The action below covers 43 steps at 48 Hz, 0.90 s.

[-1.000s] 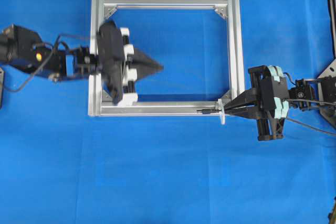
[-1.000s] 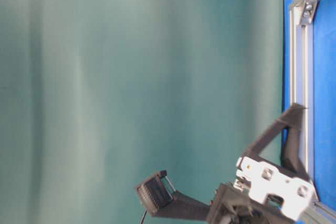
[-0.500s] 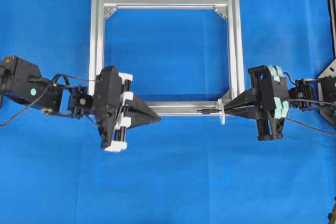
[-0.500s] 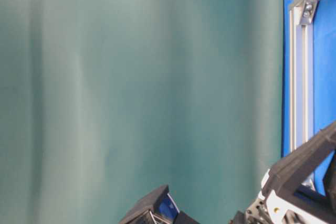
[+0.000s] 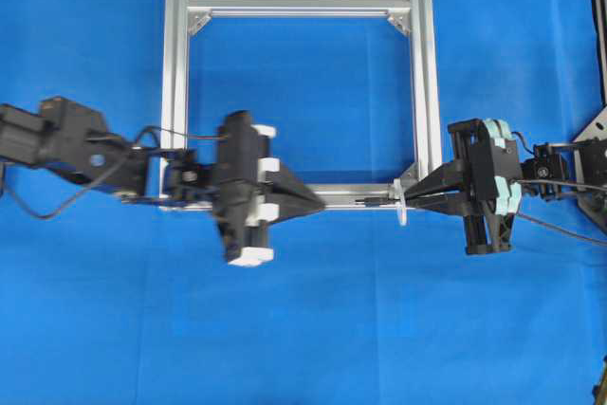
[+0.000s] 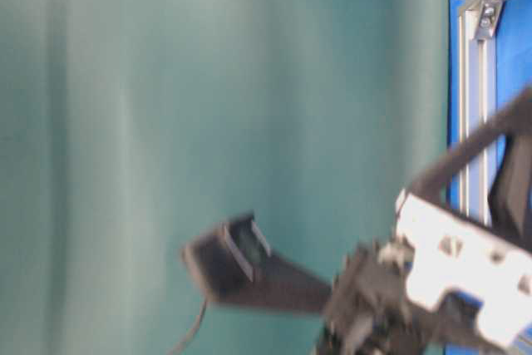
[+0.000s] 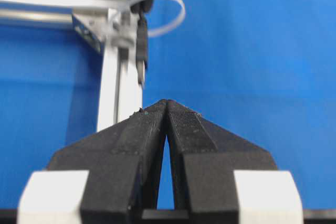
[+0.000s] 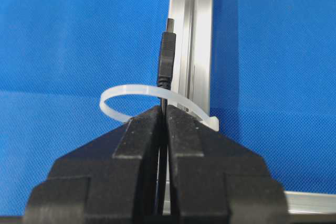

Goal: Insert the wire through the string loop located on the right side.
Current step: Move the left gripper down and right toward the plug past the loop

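The wire (image 8: pixel 166 59) already pokes its plug through the string loop (image 8: pixel 126 94) on the frame (image 5: pixel 422 92), pinched by the right gripper (image 8: pixel 164 109). The left gripper (image 7: pixel 166 103), jaws together and empty, points at the plug; pulling it through remains, I'd say.

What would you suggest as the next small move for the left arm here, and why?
Probably open the left gripper and ease it along the frame toward the plug. The wire already pokes through the string loop, pinched behind it by the right gripper, while the left gripper is shut, empty and short of the plug.
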Tool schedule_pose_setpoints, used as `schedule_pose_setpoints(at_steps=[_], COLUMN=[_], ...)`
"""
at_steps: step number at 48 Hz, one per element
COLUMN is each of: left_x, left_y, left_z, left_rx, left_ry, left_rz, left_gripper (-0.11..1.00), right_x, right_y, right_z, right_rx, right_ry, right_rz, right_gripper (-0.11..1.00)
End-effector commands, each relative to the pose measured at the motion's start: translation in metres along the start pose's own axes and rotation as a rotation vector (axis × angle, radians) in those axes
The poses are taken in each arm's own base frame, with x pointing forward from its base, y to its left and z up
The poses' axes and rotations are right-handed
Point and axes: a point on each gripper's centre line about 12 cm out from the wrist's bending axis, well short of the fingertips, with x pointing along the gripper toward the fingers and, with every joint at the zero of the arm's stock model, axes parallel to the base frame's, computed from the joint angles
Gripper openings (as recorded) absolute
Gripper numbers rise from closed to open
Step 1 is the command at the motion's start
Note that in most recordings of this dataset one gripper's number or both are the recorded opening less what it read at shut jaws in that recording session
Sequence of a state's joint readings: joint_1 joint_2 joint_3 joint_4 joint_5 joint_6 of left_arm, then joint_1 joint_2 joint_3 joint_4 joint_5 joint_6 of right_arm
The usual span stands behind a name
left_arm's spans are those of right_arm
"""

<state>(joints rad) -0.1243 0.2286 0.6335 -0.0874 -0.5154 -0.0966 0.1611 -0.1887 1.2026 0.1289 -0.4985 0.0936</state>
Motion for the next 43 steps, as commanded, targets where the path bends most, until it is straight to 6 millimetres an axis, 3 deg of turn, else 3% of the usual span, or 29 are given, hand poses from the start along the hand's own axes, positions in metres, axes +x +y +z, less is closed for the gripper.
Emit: schedule_pose_setpoints(at_steps=[1, 10, 17, 40, 43], left_x=[0.013, 0.038, 0.048, 0.05, 0.051], left_y=[-0.001, 0.006, 0.007, 0.001, -0.001], left_z=[0.026, 0.047, 0.052, 0.046, 0.045], left_rx=[-0.001, -0.006, -0.008, 0.042, 0.052], left_ry=[-0.036, -0.051, -0.059, -0.041, -0.039], left_rz=[-0.001, 0.013, 0.015, 0.002, -0.002], left_gripper=[0.0, 0.0, 0.0, 0.01, 0.07], right_x=[0.002, 0.002, 0.002, 0.001, 0.001], right_y=[0.001, 0.001, 0.002, 0.001, 0.001], right_z=[0.009, 0.008, 0.008, 0.008, 0.008], right_rx=[-0.001, -0.001, -0.001, -0.002, -0.002], right_ry=[-0.03, -0.027, -0.029, -0.026, -0.026], right_rz=[0.005, 0.004, 0.006, 0.004, 0.004], right_gripper=[-0.04, -0.04, -0.04, -0.04, -0.04])
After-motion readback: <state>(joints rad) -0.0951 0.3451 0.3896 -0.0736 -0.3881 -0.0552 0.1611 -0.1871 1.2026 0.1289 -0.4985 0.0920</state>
